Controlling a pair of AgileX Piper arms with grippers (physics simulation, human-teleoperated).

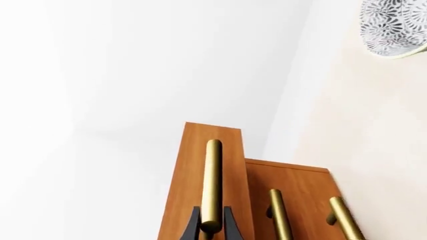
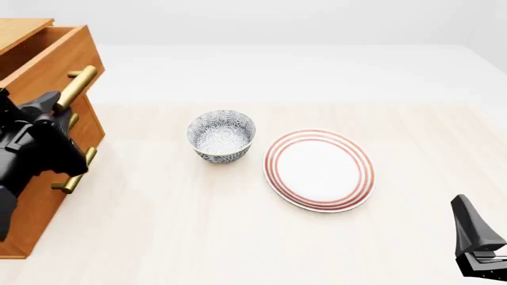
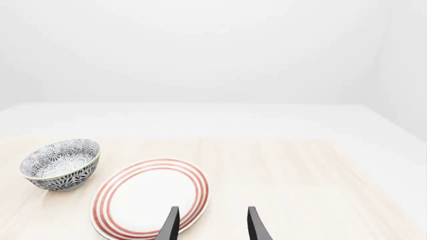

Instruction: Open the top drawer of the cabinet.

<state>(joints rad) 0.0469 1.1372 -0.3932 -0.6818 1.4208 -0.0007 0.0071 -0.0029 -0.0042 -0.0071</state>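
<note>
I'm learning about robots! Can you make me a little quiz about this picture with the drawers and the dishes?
1. True or false: the top drawer sticks out past the two lower ones.
2. What does the left tool hold? A) bowl B) brass handle C) plate
3. Which dish sits nearer the cabinet?

Key
1. True.
2. B, the brass handle.
3. The bowl, not the plate.

A bare simulated tabletop scene: pale wooden table [image 2: 237, 237], blank white surroundings, flat rendered lighting.
</note>
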